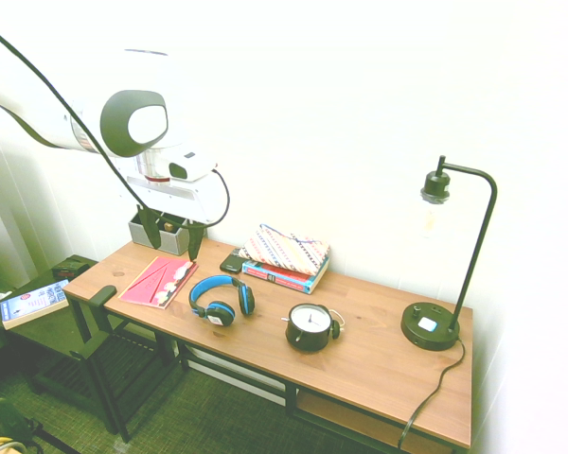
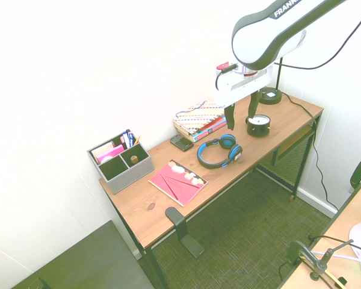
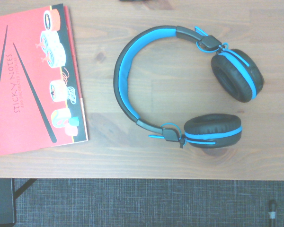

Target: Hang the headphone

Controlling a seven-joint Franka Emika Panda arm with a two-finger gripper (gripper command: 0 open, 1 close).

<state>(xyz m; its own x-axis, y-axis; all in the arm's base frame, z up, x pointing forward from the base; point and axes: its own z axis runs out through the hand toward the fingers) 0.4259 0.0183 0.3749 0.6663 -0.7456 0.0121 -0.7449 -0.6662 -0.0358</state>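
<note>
My end effector [image 2: 242, 123] hangs empty, fingers spread, above the table [image 2: 151, 208] — I judge this the approach. The headphone [image 2: 219, 152] lies flat beside the notebook [image 2: 178, 182]; next I'd line up and descend onto its headband — gently.

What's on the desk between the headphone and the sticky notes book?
Nothing: the wrist view shows only bare desk between the headphone and the sticky notes book.
</note>
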